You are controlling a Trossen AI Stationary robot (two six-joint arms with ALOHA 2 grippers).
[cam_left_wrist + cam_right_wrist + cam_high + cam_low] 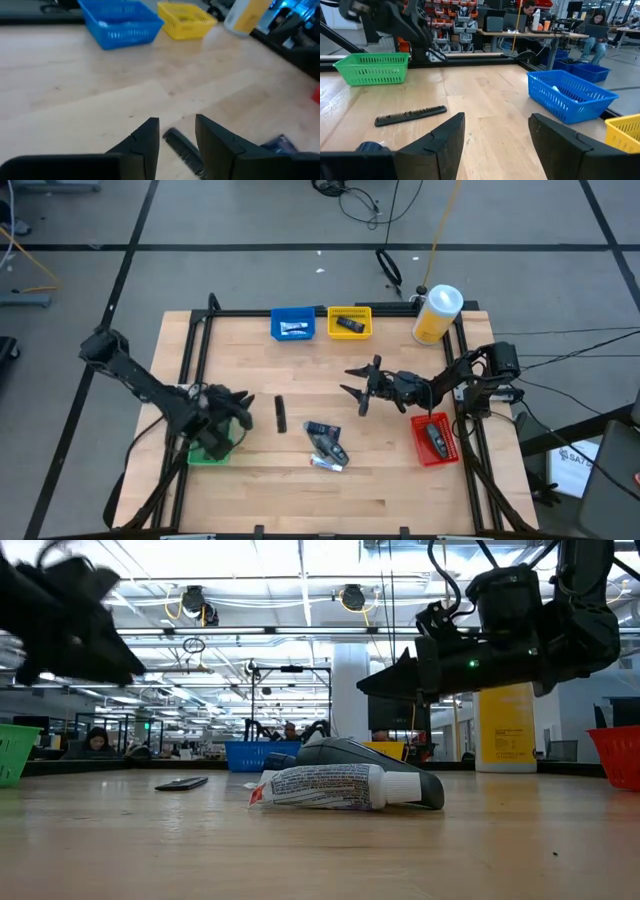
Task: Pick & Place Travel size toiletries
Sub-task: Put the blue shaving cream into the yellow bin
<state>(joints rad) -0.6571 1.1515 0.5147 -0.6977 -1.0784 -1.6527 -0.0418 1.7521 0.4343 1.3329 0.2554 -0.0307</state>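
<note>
Wooden table (pixel 400 470) under me; my right gripper (pixel 362 387) hung half open, empty, above it. Left gripper (pixel 240 409) sat slightly open, holding nothing, near the black comb (pixel 281 414).

Place: a big robot lab or workshop.
Floor: grey concrete with dark tape lines, and loose cables (pixel 372 202) lying on it.
Ceiling: high, with long bright lights (pixel 300 585) and pipes.
Work spot: a wooden surface (pixel 300 480) in a black metal frame, with two dark robot arms.
Room behind: more desks with screens, shelves of red boxes (pixel 452 10), and people sitting at computers (pixel 597 22).
Other robots: more frames far back (pixel 290 690).
</note>
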